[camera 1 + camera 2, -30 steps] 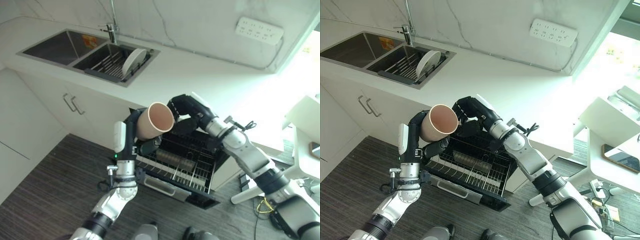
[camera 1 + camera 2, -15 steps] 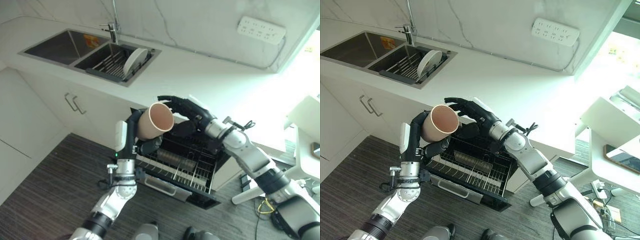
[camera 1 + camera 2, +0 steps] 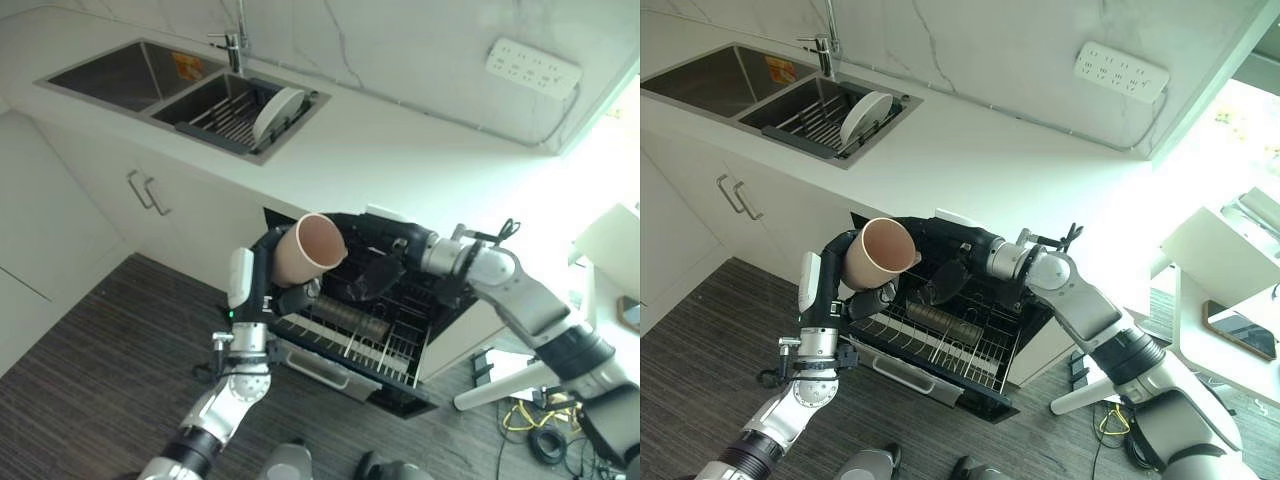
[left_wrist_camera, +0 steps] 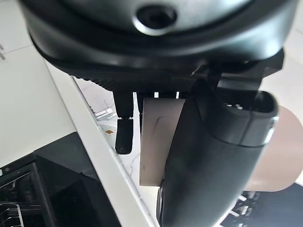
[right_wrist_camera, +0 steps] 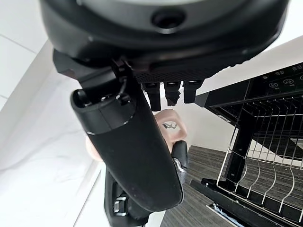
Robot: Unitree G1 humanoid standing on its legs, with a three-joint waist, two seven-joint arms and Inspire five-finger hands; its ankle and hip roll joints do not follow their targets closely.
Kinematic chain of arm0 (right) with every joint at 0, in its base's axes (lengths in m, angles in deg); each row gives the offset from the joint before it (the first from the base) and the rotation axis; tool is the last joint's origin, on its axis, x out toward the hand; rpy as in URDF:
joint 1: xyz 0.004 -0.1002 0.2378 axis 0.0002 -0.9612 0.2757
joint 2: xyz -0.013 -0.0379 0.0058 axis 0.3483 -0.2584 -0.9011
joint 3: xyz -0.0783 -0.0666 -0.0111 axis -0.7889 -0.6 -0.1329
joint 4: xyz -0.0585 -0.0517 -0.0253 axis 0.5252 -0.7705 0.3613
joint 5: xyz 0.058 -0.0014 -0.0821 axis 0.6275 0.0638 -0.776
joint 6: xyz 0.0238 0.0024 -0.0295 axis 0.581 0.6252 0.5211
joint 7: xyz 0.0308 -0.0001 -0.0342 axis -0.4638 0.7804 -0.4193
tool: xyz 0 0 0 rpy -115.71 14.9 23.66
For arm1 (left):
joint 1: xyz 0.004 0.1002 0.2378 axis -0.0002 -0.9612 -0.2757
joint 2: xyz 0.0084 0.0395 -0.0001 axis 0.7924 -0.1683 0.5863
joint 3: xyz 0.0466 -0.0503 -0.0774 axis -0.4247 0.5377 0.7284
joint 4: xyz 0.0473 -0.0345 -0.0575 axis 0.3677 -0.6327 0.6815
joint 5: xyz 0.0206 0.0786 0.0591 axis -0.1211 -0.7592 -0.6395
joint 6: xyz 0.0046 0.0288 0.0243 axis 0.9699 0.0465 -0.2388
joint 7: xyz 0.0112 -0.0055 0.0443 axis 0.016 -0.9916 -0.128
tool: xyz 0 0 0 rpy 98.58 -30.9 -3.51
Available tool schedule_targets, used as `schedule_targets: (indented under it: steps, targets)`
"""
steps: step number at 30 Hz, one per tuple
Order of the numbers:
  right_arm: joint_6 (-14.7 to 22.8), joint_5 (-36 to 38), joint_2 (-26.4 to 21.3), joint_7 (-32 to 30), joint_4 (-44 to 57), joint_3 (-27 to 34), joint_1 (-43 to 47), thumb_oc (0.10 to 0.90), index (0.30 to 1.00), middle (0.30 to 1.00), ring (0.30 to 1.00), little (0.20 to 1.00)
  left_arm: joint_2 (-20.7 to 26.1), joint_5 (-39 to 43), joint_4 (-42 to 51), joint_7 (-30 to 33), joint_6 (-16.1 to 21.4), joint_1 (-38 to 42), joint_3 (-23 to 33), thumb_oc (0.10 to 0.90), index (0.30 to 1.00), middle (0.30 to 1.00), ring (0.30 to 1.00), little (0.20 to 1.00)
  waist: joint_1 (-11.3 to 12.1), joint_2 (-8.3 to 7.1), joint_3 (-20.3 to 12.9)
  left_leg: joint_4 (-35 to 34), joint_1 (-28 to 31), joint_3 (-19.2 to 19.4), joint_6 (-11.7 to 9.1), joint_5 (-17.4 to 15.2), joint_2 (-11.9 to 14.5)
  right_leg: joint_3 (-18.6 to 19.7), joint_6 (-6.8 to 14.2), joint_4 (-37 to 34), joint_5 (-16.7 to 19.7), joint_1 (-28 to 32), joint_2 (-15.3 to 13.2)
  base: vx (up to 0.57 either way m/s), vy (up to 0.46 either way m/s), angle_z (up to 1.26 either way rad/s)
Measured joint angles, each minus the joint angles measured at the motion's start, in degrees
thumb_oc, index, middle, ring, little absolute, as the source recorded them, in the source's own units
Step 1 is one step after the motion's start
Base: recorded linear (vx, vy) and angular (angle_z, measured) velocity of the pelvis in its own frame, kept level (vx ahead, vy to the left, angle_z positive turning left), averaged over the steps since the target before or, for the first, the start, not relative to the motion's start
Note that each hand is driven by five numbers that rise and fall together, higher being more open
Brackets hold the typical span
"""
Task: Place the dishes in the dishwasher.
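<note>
While the left hand (image 3: 272, 262) is curled around the tan cup (image 3: 308, 248), lifted over the front edge of the dishwasher rack (image 3: 370, 330), right hand (image 3: 952, 243) just behind the cup, fingers open.

1. One cup (image 3: 308, 248), above the rack.
2. One rack (image 3: 360, 330), pulled out of the dishwasher below the counter.
3. One plate (image 3: 276, 112), left of the rack, standing in the sink.
4. One sink (image 3: 120, 82) with two basins.
5. One tap (image 3: 234, 42).
6. One power strip (image 3: 531, 67), on the wall right of the sink.
7. Two cupboard handles (image 3: 145, 190), left of the rack.
8. Two hands: left hand (image 3: 285, 290), right hand (image 3: 372, 262).
</note>
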Motion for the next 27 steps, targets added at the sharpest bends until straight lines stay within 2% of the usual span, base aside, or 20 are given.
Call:
schedule_targets:
  steps: [4,5,7,9,11,18,27]
  targets:
    - [0.1,3.7,-1.8,-0.3,0.7,0.5,0.0,0.8,0.9,0.9,0.9,0.9,0.0,-0.5,-0.8,0.2,1.2,-0.4,0.0,0.4,0.3,0.3,0.3,0.3,-0.1,-0.05,0.0,0.0,0.0,0.0,0.0,0.0,0.0,0.0,0.0,0.0,0.0,0.0,0.0,0.0,0.0,0.0]
    - [0.6,3.7,-1.4,-2.4,0.7,0.5,0.0,0.8,0.9,0.9,0.9,0.9,0.0,-0.6,-0.7,0.2,1.2,-0.4,0.0,0.4,0.3,0.3,0.3,0.3,-0.1,-0.05,0.0,0.0,0.0,0.0,0.0,0.0,0.0,0.0,0.0,0.0,0.0,0.0,0.0,0.0,0.0,0.0]
    - [1.6,3.8,1.3,-6.7,0.3,0.8,0.0,0.8,0.9,0.9,0.9,0.9,0.0,-0.3,-0.7,0.2,0.9,-0.2,0.0,0.4,0.3,0.3,0.3,0.3,-0.5,-0.04,0.0,0.0,0.0,0.0,0.0,0.0,0.0,0.1,0.0,0.0,0.0,0.0,0.0,0.02,0.044,0.0]
    - [2.3,3.7,6.3,-8.5,-0.1,0.8,-0.1,0.8,0.9,0.9,0.9,0.9,0.1,0.5,-0.7,0.6,-0.5,1.5,0.8,0.4,0.3,0.3,0.3,0.3,-1.7,0.07,0.1,0.0,0.1,0.1,0.1,0.0,-0.1,0.2,0.0,0.1,0.0,0.0,-0.1,0.02,0.052,-0.01]
    - [3.3,3.7,9.1,-10.0,0.4,1.1,-0.4,0.8,0.9,0.9,0.9,0.9,-0.2,0.6,-0.6,0.9,-1.3,2.9,1.1,0.4,0.3,0.3,0.3,0.3,-2.5,0.27,0.2,0.0,0.1,0.2,0.1,0.1,-0.1,0.2,0.0,0.2,0.0,0.0,-0.1,0.0,0.016,-0.01]
    - [5.0,3.5,9.7,-11.3,0.3,1.2,-0.4,0.8,0.9,0.9,0.9,0.9,-0.2,0.5,-0.4,0.6,-3.1,3.1,0.5,0.4,0.3,0.3,0.3,0.3,-2.6,1.25,0.3,0.0,0.2,0.1,0.0,0.1,-0.1,0.2,0.0,0.2,0.0,0.0,-0.1,0.0,0.0,0.0]
    - [5.2,1.6,9.8,-12.0,0.3,1.1,-0.4,0.8,0.9,0.9,0.9,0.9,-0.1,0.7,1.9,-1.3,-5.4,2.7,0.6,0.4,0.3,0.3,0.3,0.3,-1.1,1.73,0.3,0.0,0.2,0.0,0.0,0.2,-0.1,0.2,0.0,0.3,0.0,0.1,-0.1,0.0,0.0,0.0]
